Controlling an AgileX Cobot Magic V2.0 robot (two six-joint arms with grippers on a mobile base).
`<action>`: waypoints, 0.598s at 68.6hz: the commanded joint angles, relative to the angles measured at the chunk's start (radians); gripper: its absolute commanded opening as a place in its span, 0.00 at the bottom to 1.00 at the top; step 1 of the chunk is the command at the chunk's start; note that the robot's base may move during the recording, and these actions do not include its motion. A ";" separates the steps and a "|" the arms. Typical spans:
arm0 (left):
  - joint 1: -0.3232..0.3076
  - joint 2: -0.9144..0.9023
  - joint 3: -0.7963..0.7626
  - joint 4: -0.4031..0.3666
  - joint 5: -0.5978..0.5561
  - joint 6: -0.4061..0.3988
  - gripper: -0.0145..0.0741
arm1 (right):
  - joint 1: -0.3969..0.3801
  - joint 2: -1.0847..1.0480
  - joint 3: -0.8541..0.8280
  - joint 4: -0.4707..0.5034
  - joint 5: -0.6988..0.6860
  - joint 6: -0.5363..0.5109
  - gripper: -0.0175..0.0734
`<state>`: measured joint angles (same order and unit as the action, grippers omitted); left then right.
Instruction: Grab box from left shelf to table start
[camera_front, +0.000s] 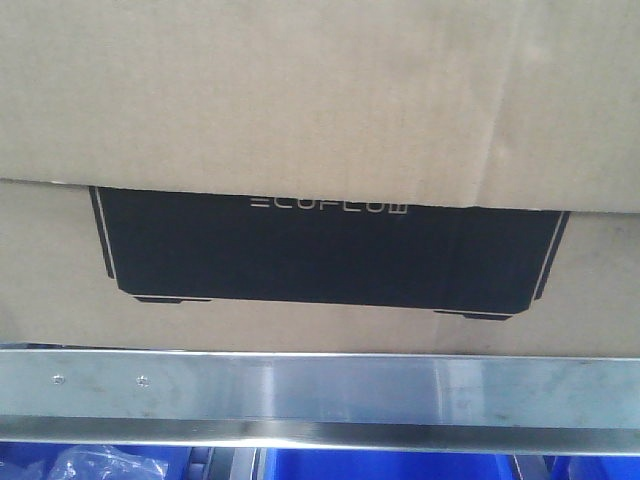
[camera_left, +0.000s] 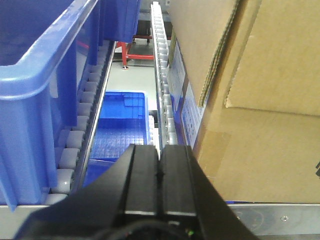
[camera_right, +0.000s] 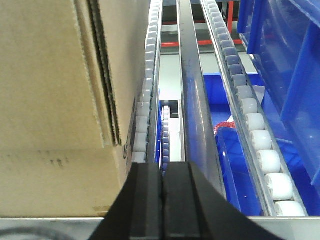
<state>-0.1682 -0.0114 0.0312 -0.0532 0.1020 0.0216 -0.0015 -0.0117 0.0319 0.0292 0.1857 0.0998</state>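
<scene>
— Where did we find the box?

— We saw the box (camera_front: 320, 120) sitting on the shelf straight ahead. It filled most of the front view, with its black panel and pale lettering just above the shelf's silver rail.

— And where did it lie against our grippers?

— Neither one touched it. From the left wrist, the box stood just to the right of the left gripper (camera_left: 160, 150). From the right wrist, it stood just to the left of the right gripper (camera_right: 163, 167). So we had the box between our two arms, with each gripper outside a side wall.

— What about the jaws?

— Both pairs were clenched, fingers flush together, with nothing between them.

— What else did we see?

— A blue bin (camera_left: 35, 80) sat on rollers left of the left gripper, and a second blue bin (camera_right: 290, 55) sat right of the right gripper. A white roller track (camera_right: 255, 125) ran past that one. We also noted two small screw heads (camera_front: 141, 380) on the rail.
</scene>
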 joint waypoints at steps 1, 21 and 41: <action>-0.004 -0.016 -0.004 -0.002 -0.082 0.001 0.06 | -0.003 -0.009 0.003 -0.010 -0.085 -0.003 0.26; -0.004 -0.016 -0.004 -0.002 -0.082 0.001 0.06 | -0.003 -0.009 0.003 -0.010 -0.085 -0.003 0.26; -0.003 -0.016 -0.004 -0.021 -0.136 -0.002 0.06 | -0.003 -0.009 0.003 -0.010 -0.085 -0.003 0.26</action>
<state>-0.1682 -0.0114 0.0312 -0.0566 0.0953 0.0216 -0.0015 -0.0117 0.0319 0.0292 0.1857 0.0998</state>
